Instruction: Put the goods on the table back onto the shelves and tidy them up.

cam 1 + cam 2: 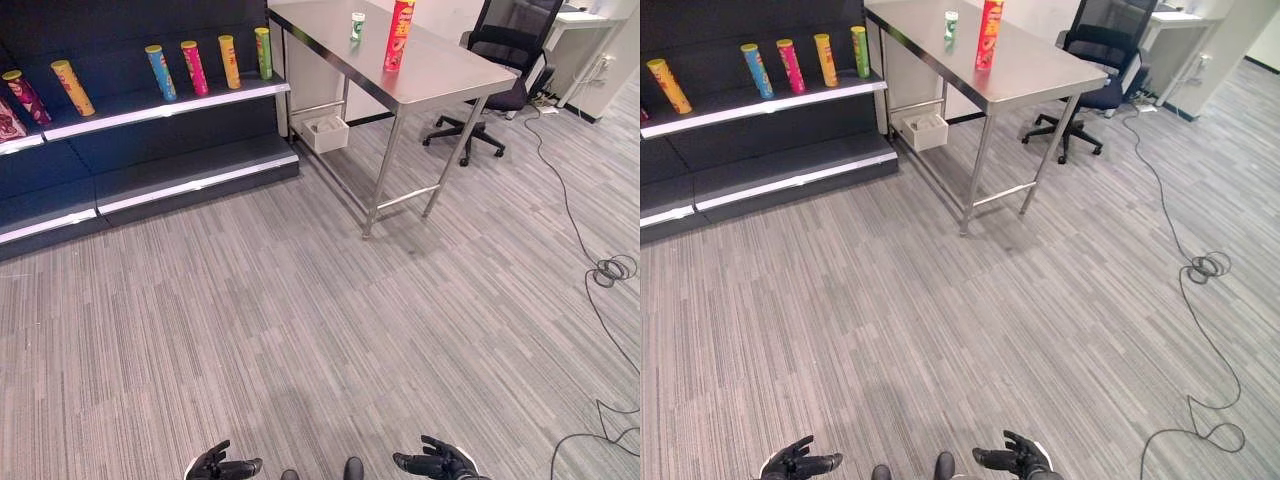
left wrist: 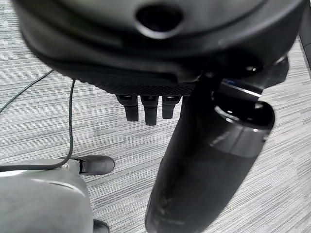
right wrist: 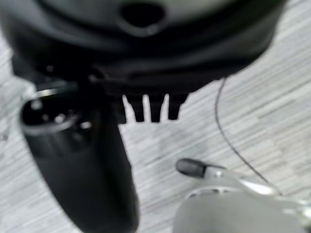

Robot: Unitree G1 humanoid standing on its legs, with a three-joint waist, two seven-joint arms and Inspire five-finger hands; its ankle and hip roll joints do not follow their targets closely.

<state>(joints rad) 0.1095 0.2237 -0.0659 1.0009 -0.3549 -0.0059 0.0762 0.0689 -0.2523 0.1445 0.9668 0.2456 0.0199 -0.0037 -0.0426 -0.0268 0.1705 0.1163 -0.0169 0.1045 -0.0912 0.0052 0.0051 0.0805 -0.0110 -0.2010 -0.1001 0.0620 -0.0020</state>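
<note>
Approach is the step judged in hand: both the left hand [image 1: 222, 466] and right hand [image 1: 437, 462] are held low, relaxed and empty, well apart from the steel tabletop [image 1: 440, 70], where the red crisp tube [image 1: 398, 35] and small green can [image 1: 357, 26] must next be reached.

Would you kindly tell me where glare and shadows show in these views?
Left eye view: the steel table has a pale sheen and throws a soft shadow underneath; the shelf edges gleam white. Left wrist view: small highlights glint on the left hand.
</note>
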